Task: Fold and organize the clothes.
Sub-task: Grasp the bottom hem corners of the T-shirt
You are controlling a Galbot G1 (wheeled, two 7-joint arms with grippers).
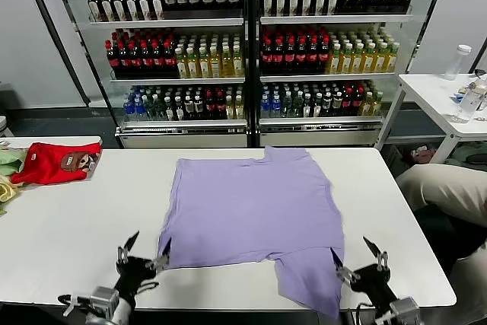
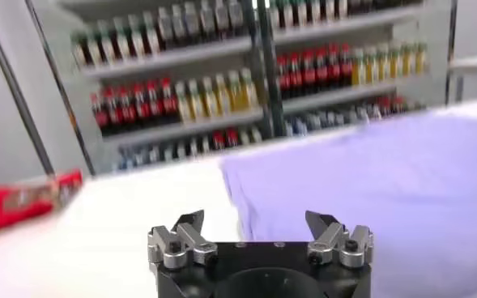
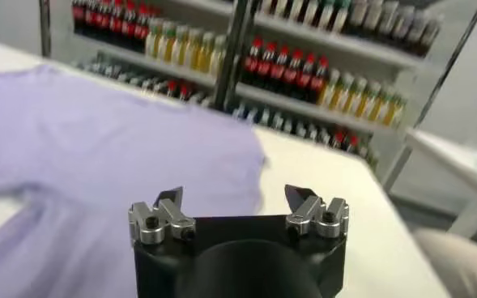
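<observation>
The lavender T-shirt lies flat, plain side up, on the white table. One sleeve hangs over the front edge at the right. My left gripper is open and empty at the front edge, just off the shirt's near left corner. My right gripper is open and empty at the front edge, beside the hanging sleeve. The shirt shows ahead of the left gripper in the left wrist view, and ahead of the right gripper in the right wrist view.
A red garment with a brown cartoon face lies at the table's far left, with green and yellow garments beside it. Drink shelves stand behind. A small white table with bottles and a seated person's leg are at the right.
</observation>
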